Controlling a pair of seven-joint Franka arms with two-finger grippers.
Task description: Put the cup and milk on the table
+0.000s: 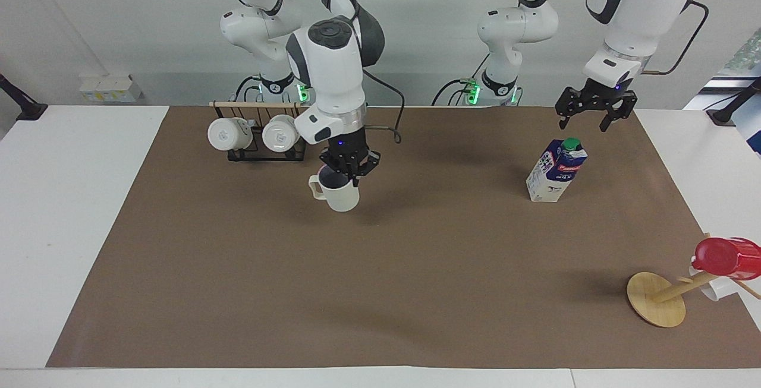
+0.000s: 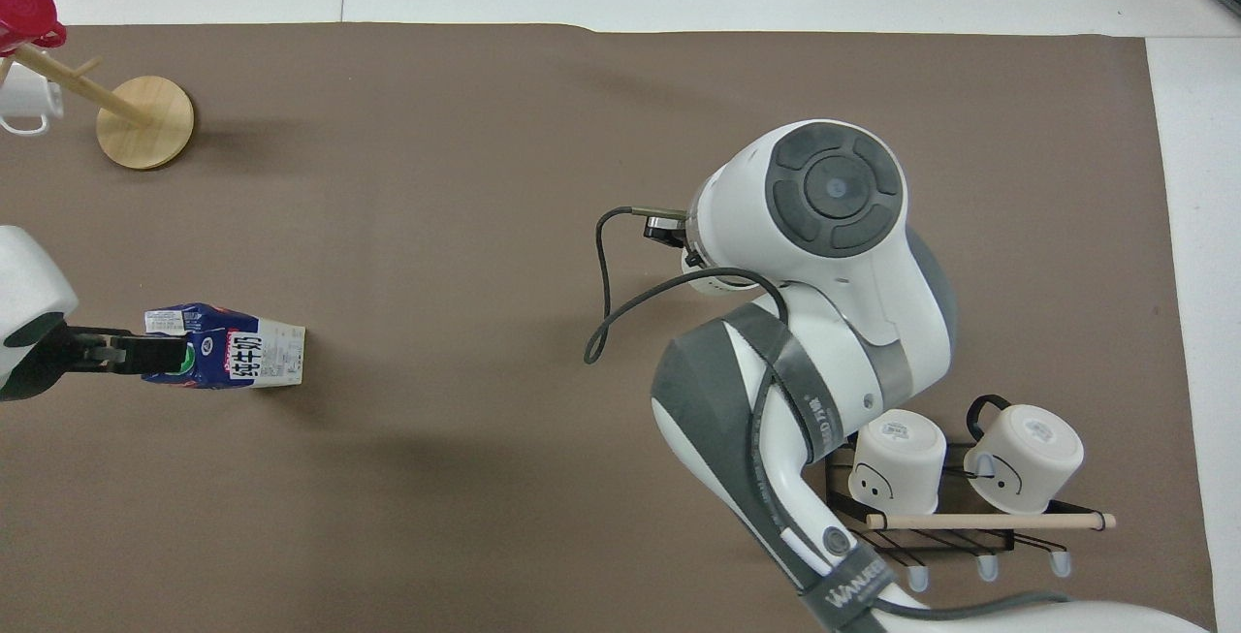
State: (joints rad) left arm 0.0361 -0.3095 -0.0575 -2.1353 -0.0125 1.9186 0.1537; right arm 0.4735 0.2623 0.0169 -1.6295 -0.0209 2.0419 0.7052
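Right gripper [image 1: 351, 173] clamped on rim of pale grey-beige mug [image 1: 337, 192], held over brown-mat table [image 1: 380, 293], left gripper [image 1: 590, 119] spread wide, empty, above upright blue-and-white milk carton [image 1: 556, 170] toward the left arm's end

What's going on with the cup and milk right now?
Right gripper shut on cup, carrying it above the mat. Left gripper open over the milk, not touching. Nothing in the way.
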